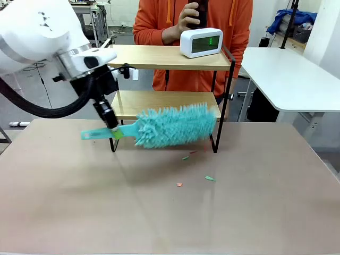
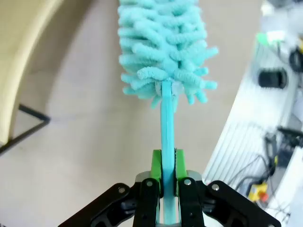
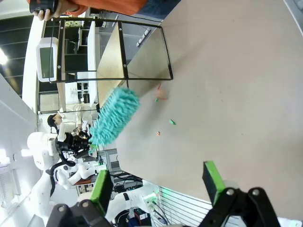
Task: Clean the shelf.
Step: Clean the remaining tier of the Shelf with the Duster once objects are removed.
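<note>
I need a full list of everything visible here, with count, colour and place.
shelf: one, black frame, two light wooden boards, table's far side.
clock: one, white, top board, right end.
duster: one, teal, before the lower board.
scraps: a few, green and red, on the table near the shelf.
table: one, beige, in the foreground.
desk: one, white, far right.
person: one, orange hoodie, behind the shelf.
left gripper: black, green pads, jaws shut on the duster's handle.
right gripper: black, green pads, jaws open over the table.
</note>
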{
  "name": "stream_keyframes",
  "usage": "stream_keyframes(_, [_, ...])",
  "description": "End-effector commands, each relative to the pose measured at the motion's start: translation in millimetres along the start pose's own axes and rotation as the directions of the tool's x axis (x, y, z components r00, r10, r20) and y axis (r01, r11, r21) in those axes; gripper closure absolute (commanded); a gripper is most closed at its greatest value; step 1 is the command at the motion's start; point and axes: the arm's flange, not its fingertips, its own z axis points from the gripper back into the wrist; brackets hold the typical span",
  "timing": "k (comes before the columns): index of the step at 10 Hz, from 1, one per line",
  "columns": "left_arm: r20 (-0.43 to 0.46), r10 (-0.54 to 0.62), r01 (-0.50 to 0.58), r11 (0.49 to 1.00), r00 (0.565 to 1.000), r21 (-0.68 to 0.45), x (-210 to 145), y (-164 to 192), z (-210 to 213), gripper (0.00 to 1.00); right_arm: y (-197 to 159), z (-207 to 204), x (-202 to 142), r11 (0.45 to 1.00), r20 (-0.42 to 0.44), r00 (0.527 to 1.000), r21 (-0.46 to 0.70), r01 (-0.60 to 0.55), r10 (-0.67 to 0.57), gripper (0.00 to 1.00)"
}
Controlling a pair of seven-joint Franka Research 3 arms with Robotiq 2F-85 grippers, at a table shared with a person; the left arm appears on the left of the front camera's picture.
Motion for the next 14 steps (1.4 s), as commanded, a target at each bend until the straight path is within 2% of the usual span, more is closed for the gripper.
stream_keyframes(1, [0.007, -0.121, 0.121, 0.993, 0.993, -0.016, -38, -10, 24, 0.88, 1, 0, 2, 0.999, 0.011, 1.0, 0.026, -0.026, 0.026, 0.0])
stream_keyframes(4, [0.064, -0.137, 0.14, 0.989, 0.989, -0.042, -53, -14, 30, 0.88, 1, 0, 2, 0.999, 0.011, 1.0, 0.026, -0.026, 0.026, 0.0])
stream_keyframes(6, [0.109, -0.161, 0.171, 0.982, 0.981, -0.087, -70, -18, 51, 0.88, 1, 0, 2, 0.999, 0.011, 1.0, 0.026, -0.026, 0.026, 0.0])
stream_keyframes(8, [0.172, -0.221, 0.238, 0.968, 0.96, -0.084, -129, -34, 105, 0.88, 1, 0, 2, 0.999, 0.011, 1.0, 0.026, -0.026, 0.026, 0.0])
stream_keyframes(9, [0.182, -0.235, 0.249, 0.967, 0.955, -0.06, -166, -43, 126, 0.88, 1, 0, 2, 0.999, 0.011, 1.0, 0.026, -0.026, 0.026, 0.0])
stream_keyframes(10, [0.231, -0.222, 0.236, 0.971, 0.947, -0.034, -206, -52, 143, 0.88, 1, 0, 2, 0.999, 0.011, 1.0, 0.026, -0.026, 0.026, 0.0])
stream_keyframes(11, [0.316, -0.161, 0.167, 0.986, 0.935, 0.009, -238, -57, 155, 0.88, 1, 0, 2, 0.999, 0.011, 1.0, 0.026, -0.026, 0.026, 0.0])
stream_keyframes(12, [0.419, -0.065, 0.048, 0.998, 0.906, 0.051, -265, -55, 165, 0.88, 1, 0, 2, 0.999, 0.011, 1.0, 0.026, -0.026, 0.026, 0.0])
stream_keyframes(13, [0.535, 0.01, -0.025, 0.999, 0.845, 0.021, -292, -46, 175, 0.88, 1, 0, 2, 0.999, 0.011, 1.0, 0.026, -0.026, 0.026, 0.0])
stream_keyframes(14, [0.639, 0.182, -0.2, 0.979, 0.748, -0.045, -313, -30, 181, 0.88, 1, 0, 2, 0.999, 0.011, 1.0, 0.026, -0.026, 0.026, 0.0])
